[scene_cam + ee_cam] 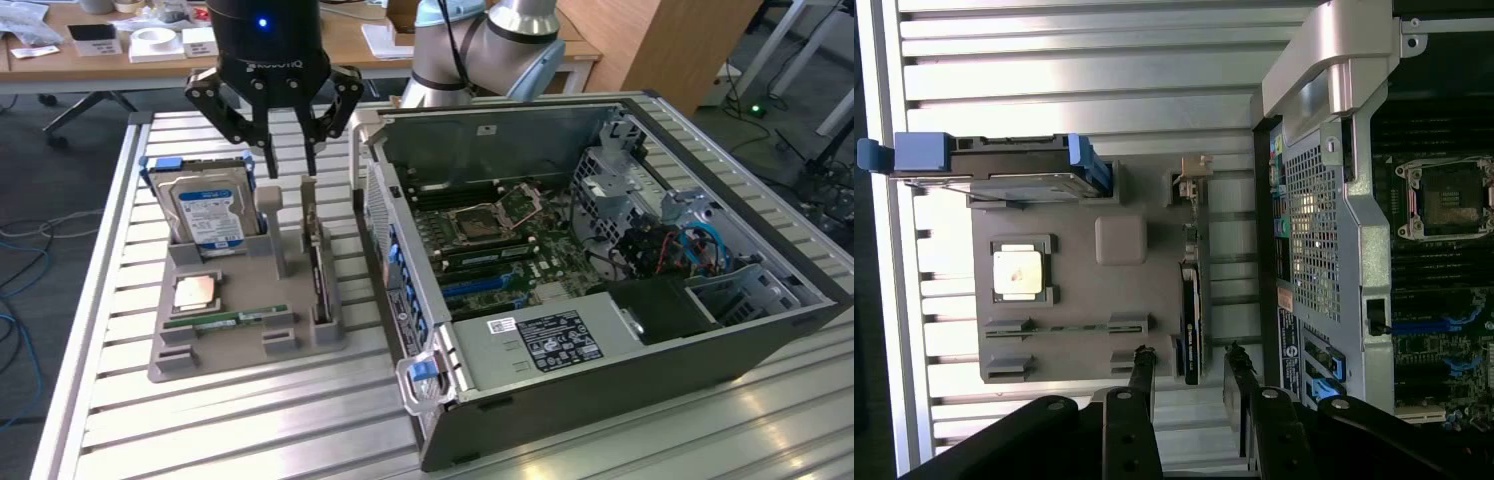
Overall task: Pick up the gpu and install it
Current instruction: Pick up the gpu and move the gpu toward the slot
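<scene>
on the slatted metal desk (240,430) sits a grey holder (287,305). at the holder's end toward the exterior view's left, a hard drive (200,205) with a blue-white label stands upright in its slot. nearer the holder's middle a cpu (196,291) lies flat in a pocket, with a thin ram stick (227,321) in a groove just beside it. along the holder's edge toward the exterior view's right, the gpu (318,265) stands on its long edge in its slot, not yet lifted. the hand (291,170) hangs just above the holder over the gpu, released, its fingers (1142,375) spread to either side of the card and clear of it. just beside the holder, on the exterior view's right, an open computer case (601,400) lies with its motherboard (507,240) exposed.
</scene>
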Controlling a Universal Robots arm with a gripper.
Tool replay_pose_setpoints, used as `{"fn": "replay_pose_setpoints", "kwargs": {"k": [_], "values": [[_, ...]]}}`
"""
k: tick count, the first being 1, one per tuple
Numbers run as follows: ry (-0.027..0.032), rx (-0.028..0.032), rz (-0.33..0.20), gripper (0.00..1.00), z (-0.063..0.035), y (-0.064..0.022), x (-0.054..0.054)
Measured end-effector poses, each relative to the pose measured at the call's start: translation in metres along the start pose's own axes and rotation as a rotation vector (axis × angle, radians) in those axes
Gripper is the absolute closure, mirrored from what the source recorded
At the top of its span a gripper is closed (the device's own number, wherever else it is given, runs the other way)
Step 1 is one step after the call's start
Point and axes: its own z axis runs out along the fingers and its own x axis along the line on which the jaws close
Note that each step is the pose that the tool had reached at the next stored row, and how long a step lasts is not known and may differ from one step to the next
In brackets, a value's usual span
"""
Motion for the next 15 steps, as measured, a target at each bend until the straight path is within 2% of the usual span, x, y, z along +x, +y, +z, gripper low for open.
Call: {"fn": "replay_pose_setpoints", "kwargs": {"k": [3,12,15], "values": [[-0.0002,-0.0002,0.0,0.58,0.0015,-0.0001,0.0],[0.0001,-0.0003,0.0,0.58,0.0174,-0.0008,0.0],[0.0002,-0.0002,0.0,0.58,0.0183,-0.0008,0.0]]}}
